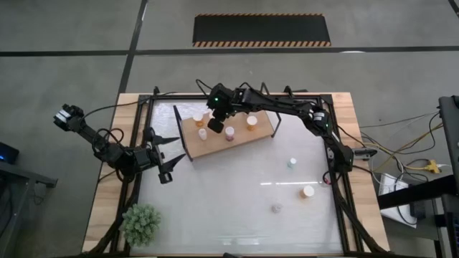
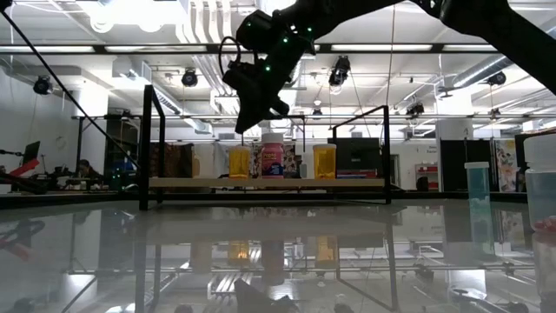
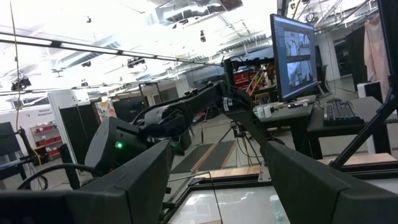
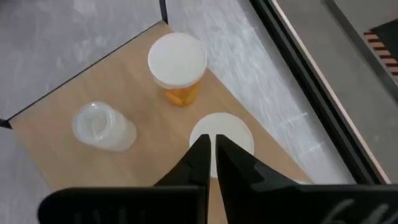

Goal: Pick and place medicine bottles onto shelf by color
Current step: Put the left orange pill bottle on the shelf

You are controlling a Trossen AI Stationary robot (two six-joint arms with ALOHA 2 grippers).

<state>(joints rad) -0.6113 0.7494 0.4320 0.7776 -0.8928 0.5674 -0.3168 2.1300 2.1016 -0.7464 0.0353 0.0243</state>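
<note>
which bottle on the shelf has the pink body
The bottle at the middle of the shelf, just right of the right gripper. Two others on the shelf are orange, and one is whitish.

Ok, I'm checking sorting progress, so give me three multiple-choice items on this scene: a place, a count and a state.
1. Where is the right gripper?
A. over the flat light-brown wooden shelf board
B. over a green plant
C. off the table

2. How many small white-capped medicine bottles stand on the pale tabletop, off the shelf?
A. one
B. three
C. six

3. The left gripper is:
A. shut on a bottle
B. open, empty
C. hidden

Answers:
1 A: the high view shows it above the board.
2 B: one teal, one orange, one greyish.
3 B: its wrist view shows the fingers wide apart.
</note>
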